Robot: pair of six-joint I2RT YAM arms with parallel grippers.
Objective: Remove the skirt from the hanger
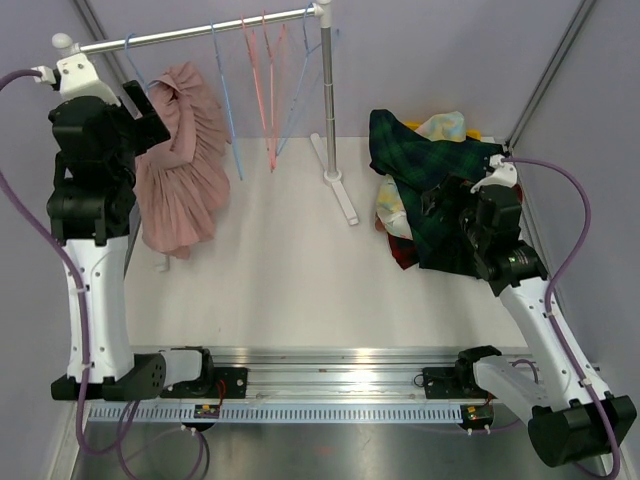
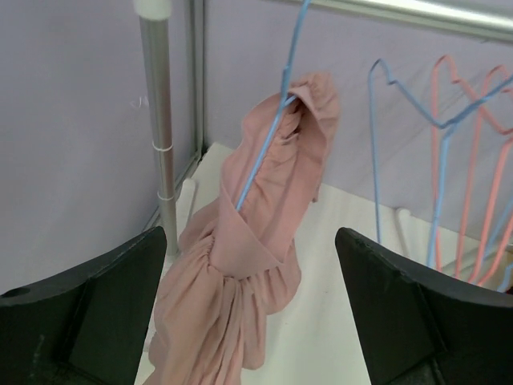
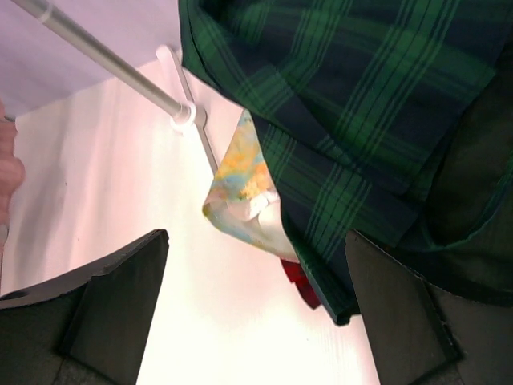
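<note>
Both the right gripper (image 3: 252, 237) and the left gripper (image 2: 250, 234) gape empty, and with the left one facing the pink skirt (image 2: 256, 241) bunched over a blue hanger (image 2: 276, 120) at the far-left end of the rail (image 1: 200, 32), a tug on snagged gathers could unhook the hanger or topple the rail.

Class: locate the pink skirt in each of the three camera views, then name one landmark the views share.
Top external: pink skirt hangs at upper left, beside the left arm.
Left wrist: centre frame, draped on a blue hanger.
Right wrist: only a pink sliver at the left edge, probably it.
Shared landmark: the metal clothes rack.
</note>
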